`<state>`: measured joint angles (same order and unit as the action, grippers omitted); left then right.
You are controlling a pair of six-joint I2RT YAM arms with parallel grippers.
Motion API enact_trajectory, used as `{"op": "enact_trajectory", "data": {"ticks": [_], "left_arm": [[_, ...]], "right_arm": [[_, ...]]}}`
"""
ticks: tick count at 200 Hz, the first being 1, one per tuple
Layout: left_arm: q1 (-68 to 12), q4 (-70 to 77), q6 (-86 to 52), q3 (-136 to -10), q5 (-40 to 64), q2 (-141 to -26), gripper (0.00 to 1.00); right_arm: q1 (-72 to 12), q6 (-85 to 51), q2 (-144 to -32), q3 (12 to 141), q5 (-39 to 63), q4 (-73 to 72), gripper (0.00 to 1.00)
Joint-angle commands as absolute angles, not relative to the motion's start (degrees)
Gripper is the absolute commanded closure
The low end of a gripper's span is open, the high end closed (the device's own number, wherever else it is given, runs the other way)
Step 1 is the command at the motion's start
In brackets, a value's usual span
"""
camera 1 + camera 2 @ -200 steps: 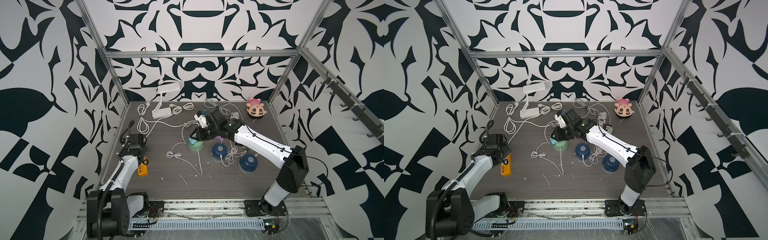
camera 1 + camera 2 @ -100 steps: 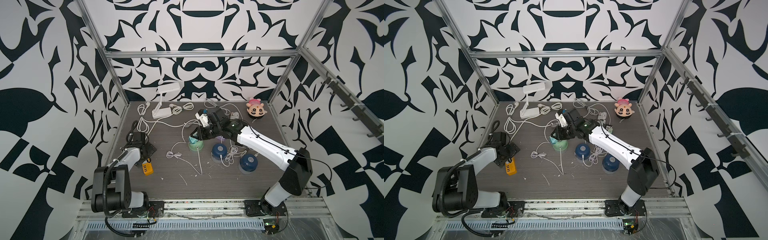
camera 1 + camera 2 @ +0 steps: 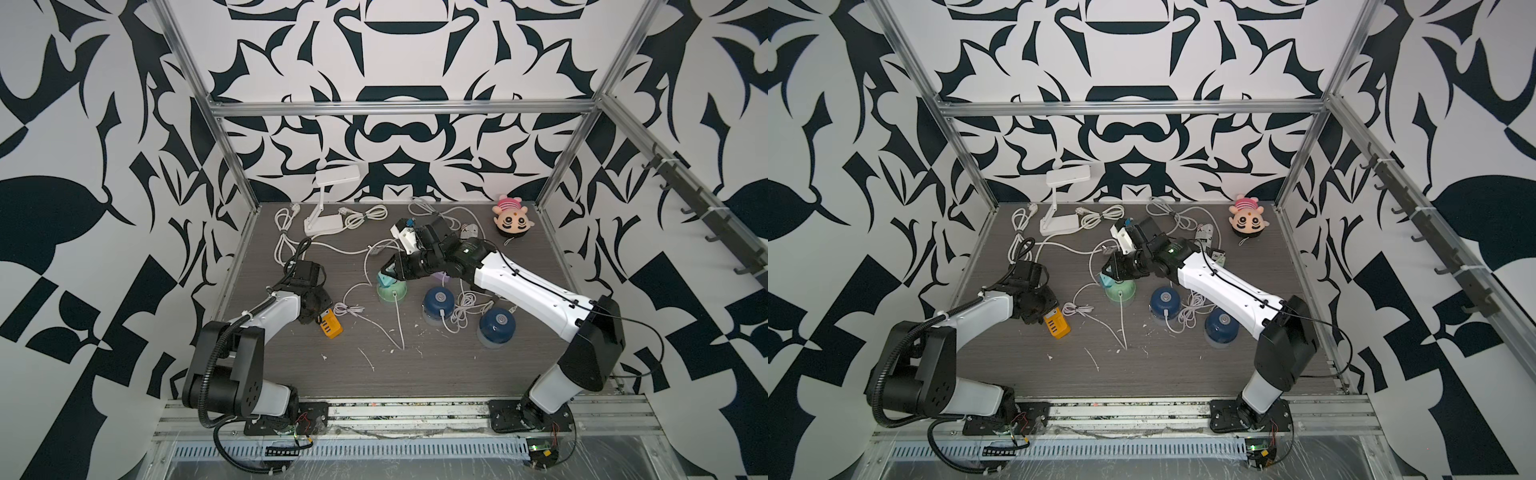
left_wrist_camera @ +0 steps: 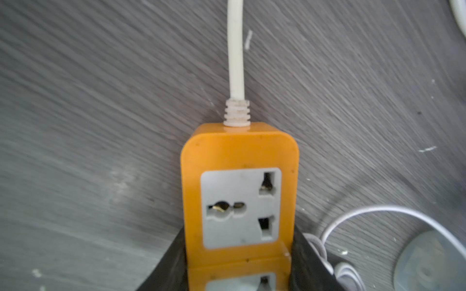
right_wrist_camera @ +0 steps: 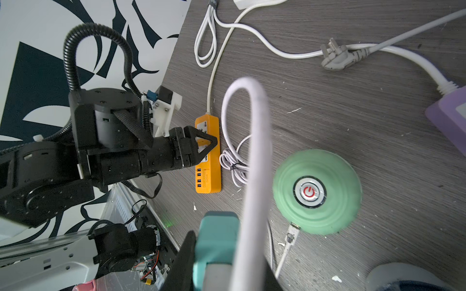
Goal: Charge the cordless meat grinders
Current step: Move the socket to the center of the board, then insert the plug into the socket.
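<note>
**Both hands loaded, open desk in front of the mint green grinder**

The mint green grinder (image 3: 392, 292) stands upright mid-desk with its grey button up. A thin white cable (image 5: 291, 234) meets its lower rim on the side facing the front rail.

The right hand (image 3: 386, 274) hangs just above the mint grinder's back-left shoulder. Its jaws are narrow, clamped on a teal charger block (image 5: 216, 239), and a thick white cord (image 5: 259, 151) arches up from that block. Whether the block touches the dome cannot be told.

To the mint grinder's right, the nearer navy grinder (image 3: 439, 300) sits just beside it. The farther navy grinder (image 3: 497, 324) sits beyond that and closer to the front rail. Loose white cable loops fill the gap between the two.

To the mint grinder's left and well apart, the left hand (image 4: 239, 267) is closed across an orange power strip (image 3: 331, 328) lying flat on the desk (image 3: 457, 374). Its black fingers (image 4: 171, 272) press both long sides of the strip. A bundled white cable (image 3: 347, 309) lies between the strip and the mint grinder. The left forearm takes up the band between the strip and the desk's left edge.

Behind the mint grinder the surface is crowded with crossing cords, a grey plug (image 5: 335, 60) and a purple power strip (image 5: 451, 123). In front of it, bare wood grain runs to the front rail, carrying only one cable tail and small white scraps.
</note>
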<state>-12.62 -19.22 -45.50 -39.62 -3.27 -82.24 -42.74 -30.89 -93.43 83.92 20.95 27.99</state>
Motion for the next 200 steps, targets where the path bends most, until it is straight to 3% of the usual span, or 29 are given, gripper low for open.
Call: {"op": "enact_trajectory", "data": {"ticks": [1, 55, 75, 109, 140, 200], "left_arm": [[-16.4, -24.1, -48.6, -36.6, 1.0, -83.7, 0.61], [-25.7, -27.2, -57.9, -32.6, -1.1, -73.7, 0.53], [-27.3, -28.1, -60.4, -32.3, -2.2, -68.9, 0.31], [-27.2, -35.0, -58.0, -38.8, -9.5, -62.6, 0.01], [-22.8, -38.6, -50.8, -46.2, -12.0, -59.3, 0.01], [-0.4, -30.6, -42.9, -51.2, 3.0, -64.1, 0.0]], "right_arm": [[-42.8, -30.2, -91.7, 84.2, 20.7, 26.5, 1.0], [-42.8, -28.8, -92.2, 84.8, 19.1, 28.9, 1.0], [-43.1, -28.3, -92.7, 85.2, 18.8, 29.2, 1.0], [-45.1, -26.6, -94.1, 86.1, 17.2, 29.9, 1.0], [-48.1, -25.0, -96.1, 87.0, 15.2, 29.4, 1.0], [-57.2, -24.7, -103.3, 92.1, 6.2, 29.2, 1.0]]}}
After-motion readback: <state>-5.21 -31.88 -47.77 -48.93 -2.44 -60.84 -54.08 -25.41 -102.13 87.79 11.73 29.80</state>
